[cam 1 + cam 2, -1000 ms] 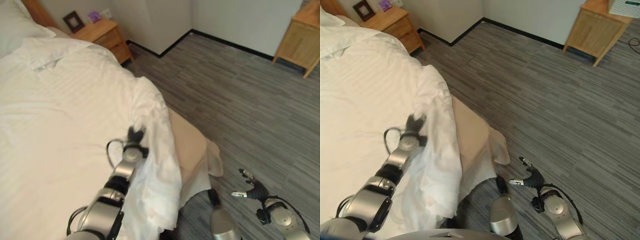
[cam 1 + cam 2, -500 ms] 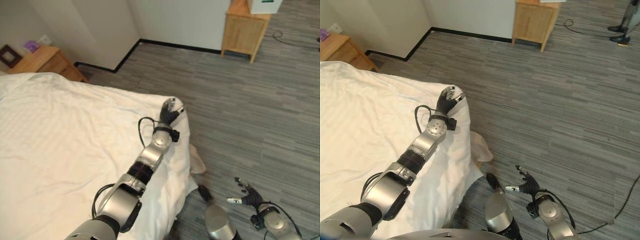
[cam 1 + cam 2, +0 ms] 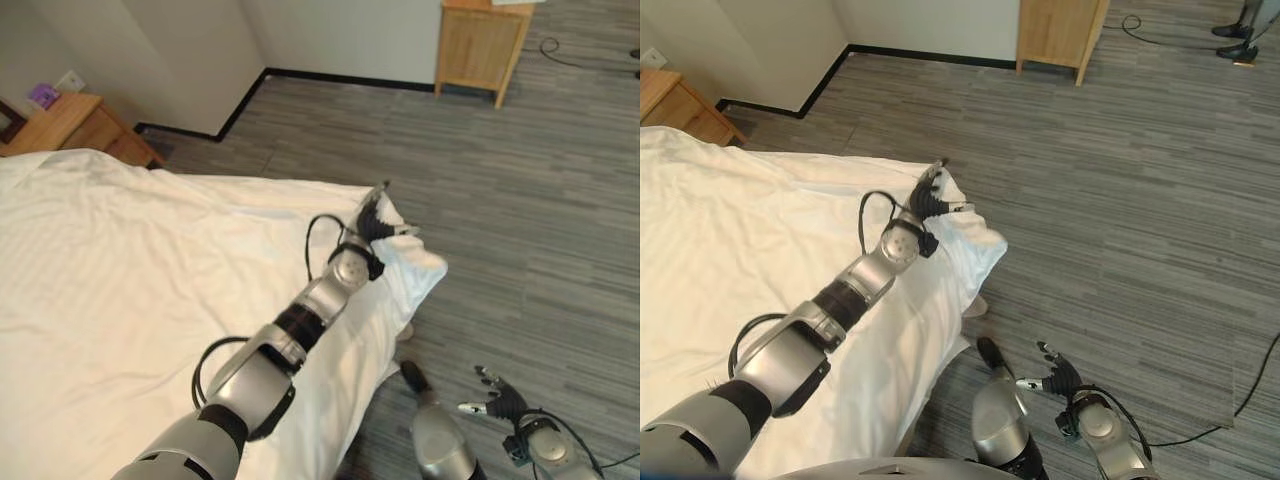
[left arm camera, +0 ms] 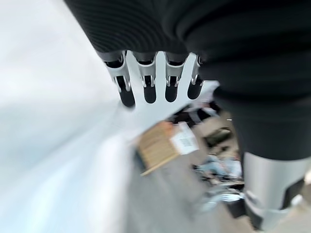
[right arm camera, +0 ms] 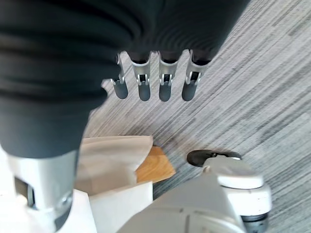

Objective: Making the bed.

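The left hand is now stretched farther out past the bed's corner, and the white duvet's corner is drawn outward with it, so the beige sheet beneath is mostly covered.

Left arm: silver-grey segments with black bands at the joints.
Left hand: dark ribbed cover; silver fingers with dark tips.
Right hand: same dark cover, silver dark-tipped fingers, on a rounded silver-grey wrist.
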{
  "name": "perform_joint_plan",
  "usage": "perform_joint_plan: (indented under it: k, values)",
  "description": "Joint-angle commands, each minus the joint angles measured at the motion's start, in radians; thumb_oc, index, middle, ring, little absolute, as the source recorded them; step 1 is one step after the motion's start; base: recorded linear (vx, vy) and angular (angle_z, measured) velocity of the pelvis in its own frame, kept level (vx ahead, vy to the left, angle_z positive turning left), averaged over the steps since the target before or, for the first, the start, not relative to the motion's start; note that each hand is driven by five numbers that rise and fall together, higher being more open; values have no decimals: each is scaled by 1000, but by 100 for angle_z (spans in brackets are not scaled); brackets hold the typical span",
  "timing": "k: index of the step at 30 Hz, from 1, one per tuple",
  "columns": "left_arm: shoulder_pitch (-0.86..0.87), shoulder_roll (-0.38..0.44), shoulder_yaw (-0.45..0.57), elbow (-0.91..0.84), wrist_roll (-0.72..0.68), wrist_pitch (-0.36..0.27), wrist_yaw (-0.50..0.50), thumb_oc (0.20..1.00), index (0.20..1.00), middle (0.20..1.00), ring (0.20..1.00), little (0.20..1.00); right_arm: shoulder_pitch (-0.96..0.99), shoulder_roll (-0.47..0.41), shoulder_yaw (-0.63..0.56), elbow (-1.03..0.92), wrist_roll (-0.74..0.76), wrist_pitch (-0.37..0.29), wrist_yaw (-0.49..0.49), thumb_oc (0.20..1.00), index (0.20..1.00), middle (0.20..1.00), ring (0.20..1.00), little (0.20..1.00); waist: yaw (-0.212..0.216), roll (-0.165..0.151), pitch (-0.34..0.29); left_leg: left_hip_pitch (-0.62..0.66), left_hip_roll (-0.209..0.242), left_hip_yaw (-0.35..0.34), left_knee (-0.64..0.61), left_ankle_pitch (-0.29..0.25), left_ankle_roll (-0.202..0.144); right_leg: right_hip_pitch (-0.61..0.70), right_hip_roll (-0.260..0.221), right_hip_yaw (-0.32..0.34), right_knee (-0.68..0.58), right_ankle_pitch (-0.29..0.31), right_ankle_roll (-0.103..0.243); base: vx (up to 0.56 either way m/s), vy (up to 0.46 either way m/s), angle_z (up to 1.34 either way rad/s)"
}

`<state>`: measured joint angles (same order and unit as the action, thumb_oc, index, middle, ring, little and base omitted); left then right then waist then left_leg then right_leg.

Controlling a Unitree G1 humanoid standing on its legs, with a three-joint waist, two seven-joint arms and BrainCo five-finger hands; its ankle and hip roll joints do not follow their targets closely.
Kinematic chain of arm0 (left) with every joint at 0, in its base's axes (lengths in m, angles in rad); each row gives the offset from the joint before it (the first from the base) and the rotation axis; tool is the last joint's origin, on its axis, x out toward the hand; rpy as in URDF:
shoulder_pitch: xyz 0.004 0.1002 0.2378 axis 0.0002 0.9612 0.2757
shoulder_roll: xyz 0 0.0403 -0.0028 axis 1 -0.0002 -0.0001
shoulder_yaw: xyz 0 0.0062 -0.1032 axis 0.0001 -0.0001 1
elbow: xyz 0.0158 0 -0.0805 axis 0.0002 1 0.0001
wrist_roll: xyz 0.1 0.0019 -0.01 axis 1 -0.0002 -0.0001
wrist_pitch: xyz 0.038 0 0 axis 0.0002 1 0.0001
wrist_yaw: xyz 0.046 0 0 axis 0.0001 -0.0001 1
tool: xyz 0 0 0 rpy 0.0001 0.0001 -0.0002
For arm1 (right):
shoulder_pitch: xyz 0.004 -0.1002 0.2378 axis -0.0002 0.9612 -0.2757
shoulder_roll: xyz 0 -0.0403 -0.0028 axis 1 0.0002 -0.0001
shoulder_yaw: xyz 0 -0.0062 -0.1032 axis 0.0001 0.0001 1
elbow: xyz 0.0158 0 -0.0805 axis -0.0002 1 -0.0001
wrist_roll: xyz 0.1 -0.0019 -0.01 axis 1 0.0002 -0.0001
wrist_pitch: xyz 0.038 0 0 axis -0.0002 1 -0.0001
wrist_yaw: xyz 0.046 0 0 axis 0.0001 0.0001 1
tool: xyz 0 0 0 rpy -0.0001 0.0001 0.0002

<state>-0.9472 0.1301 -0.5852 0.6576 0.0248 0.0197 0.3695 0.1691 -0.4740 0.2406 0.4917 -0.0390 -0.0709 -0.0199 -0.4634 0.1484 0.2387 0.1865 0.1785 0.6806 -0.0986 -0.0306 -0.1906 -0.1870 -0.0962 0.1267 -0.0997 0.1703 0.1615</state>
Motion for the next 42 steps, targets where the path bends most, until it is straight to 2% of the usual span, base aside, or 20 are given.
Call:
perform_joint_plan:
  k: [1, 8, 13, 14, 15, 16, 18, 19, 20, 21, 22, 23, 24, 25, 26, 28, 31, 35, 36, 42]
  values:
    - [-193, -18, 3, -18, 99, -104, 102, 1000, 1000, 1000, 1000, 1000, 49, -44, 0, -44, 28, -60, -69, 1000, 1000, 1000, 1000, 1000, -43, -17, -23, 13, 127, -66, 11, 113, -61, 101, -51, -96, 12, -118, 95, 32, -66, 18]
    - [-296, 85, 23, -47, 114, -126, 220, 1000, 1000, 1000, 1000, 1000, -12, -76, 58, -52, 2, -95, -92, 1000, 1000, 1000, 1000, 1000, -43, -35, -46, 19, 131, -67, 11, 128, -70, 128, -42, -115, 12, -118, 95, 23, -21, 7]
    - [-370, 369, 88, -154, 43, -151, 345, 1000, 1000, 1000, 1000, 1000, 10, -40, -2, -57, -38, -97, -203, 1000, 1000, 1000, 1000, 1000, -9, -23, -87, 26, 143, -73, 11, 122, -71, 145, -34, -134, 12, -128, 95, 20, 2, -13]
    - [-223, 455, 177, -363, 78, -164, 380, 1000, 1000, 1000, 1000, 1000, 4, -12, -77, -130, -60, -97, -292, 768, 768, 768, 768, 768, 39, -29, -82, 19, 147, -101, 11, 120, -71, 162, -38, -161, 12, -136, 91, -91, 17, 25]
    - [-98, 467, 251, -486, 79, -176, 392, 1000, 1000, 1000, 1000, 1000, -4, 6, -107, -176, -70, -102, -345, 266, 266, 266, 266, 266, 75, -35, -81, 12, 150, -122, 11, 120, -69, 173, -42, -182, 12, -140, 87, -110, -33, 28]
    - [193, 421, 395, -733, 95, -211, 394, 1000, 1000, 1000, 1000, 1000, -23, 20, -129, -266, -129, -95, -411, 200, 200, 200, 200, 200, 129, -50, -95, -5, 160, -165, 11, 127, -67, 190, -39, -219, 12, -145, 72, -47, -42, 58]
    - [459, 394, 508, -864, 55, -279, 373, 1000, 1000, 1000, 1000, 1000, -79, 40, -176, -366, -136, -114, -457, 200, 200, 200, 200, 200, 203, -76, -99, -19, 167, -205, 11, 122, -66, 217, -45, -257, 12, -163, 62, -18, -40, 91]
    - [471, 394, 515, -874, 54, -277, 369, 1000, 1000, 1000, 1000, 1000, -76, 38, -172, -368, -136, -113, -457, 200, 200, 200, 200, 200, 198, -75, -103, -23, 169, -206, 11, 130, -66, 214, -43, -258, 12, -158, 59, -14, -47, 132]
    - [696, 372, 617, -903, -6, -322, 338, 1000, 1000, 1000, 1000, 1000, -133, 21, -192, -451, -154, -130, -473, 200, 200, 200, 200, 200, 258, -97, -108, -45, 176, -250, 11, 134, -63, 235, -39, -295, 12, -169, 47, 11, -38, 124]
    - [788, 352, 641, -918, -34, -333, 310, 1000, 1000, 1000, 1000, 1000, -160, 18, -203, -485, -158, -138, -475, 200, 200, 200, 200, 200, 298, -108, -106, -52, 175, -274, 11, 126, -62, 252, -40, -314, 12, -180, 44, 11, -35, 125]
    - [795, 351, 646, -925, -36, -331, 307, 1000, 1000, 1000, 1000, 1000, -159, 18, -201, -486, -158, -138, -475, 200, 200, 200, 200, 200, 294, -108, -108, -57, 176, -276, 11, 133, -61, 249, -39, -316, 12, -175, 42, 11, -20, 83]
    - [946, 339, 694, -925, -111, -364, 223, 1000, 1000, 1000, 1000, 1000, -212, 10, -209, -525, -138, -148, -458, 200, 200, 200, 200, 200, 355, -127, -102, -78, 174, -325, 11, 135, -60, 273, -43, -357, 12, -184, 33, -29, -14, 69]
    - [1005, 341, 707, -908, -154, -366, 171, 1000, 1000, 1000, 1000, 1000, -247, 24, -196, -532, -70, -166, -423, 200, 200, 200, 200, 200, 390, -133, -97, -93, 172, -351, 11, 136, -59, 283, -46, -380, 12, -188, 28, -9, 4, 86]
    - [1080, 345, 722, -849, -251, -353, 87, 1000, 1000, 1000, 1000, 1000, -300, 71, -173, -504, 124, -187, -345, 200, 200, 200, 200, 200, 445, -139, -87, -110, 163, -385, 11, 133, -61, 301, -54, -414, 12, -197, 28, -33, 7, 110]
    - [1080, 347, 725, -849, -255, -353, 84, 1000, 1000, 1000, 1000, 1000, -303, 71, -173, -501, 128, -189, -343, 200, 200, 200, 200, 200, 442, -141, -87, -116, 163, -387, 11, 139, -60, 297, -54, -415, 12, -192, 26, -24, 19, 132]
    - [1159, 305, 749, -781, -396, -319, 6, 1000, 1000, 1000, 1000, 1000, -350, 173, -160, -452, 430, -221, -233, 200, 200, 200, 200, 200, 500, -144, -72, -138, 153, -419, 11, 144, -60, 308, -60, -445, 12, -195, 24, -23, 11, 86]
    - [1212, 243, 745, -649, -547, -288, -60, 1000, 1000, 1000, 1000, 1000, -399, 282, -136, -363, 726, -230, -142, 200, 200, 200, 200, 200, 568, -139, -41, -174, 138, -460, 11, 155, -59, 311, -67, -473, 12, -194, 23, -56, 2, 47]
    - [1229, 201, 718, -587, -669, -295, -110, 1000, 1000, 1000, 1000, 1000, -446, 349, -132, -255, 861, -248, -120, 200, 200, 200, 200, 200, 607, -120, -12, -224, 124, -489, 11, 167, -59, 287, -74, -487, 12, -188, 25, -129, 20, 47]
    - [1211, 196, 685, -575, -708, -304, -130, 1000, 1000, 1000, 1000, 1000, -495, 374, -150, -171, 914, -257, -136, 200, 200, 200, 200, 200, 618, -96, 18, -265, 114, -505, 11, 179, -61, 249, -79, -488, 12, -178, 25, -188, 43, 14]
    - [1151, 201, 619, -556, -680, -311, -186, 1000, 1000, 1000, 1000, 1000, -576, 350, -248, 147, 942, -222, -181, 200, 200, 200, 200, 200, 586, -13, 66, -339, 109, -487, 11, 200, -71, 163, -95, -473, 12, -164, 31, -138, 86, 7]
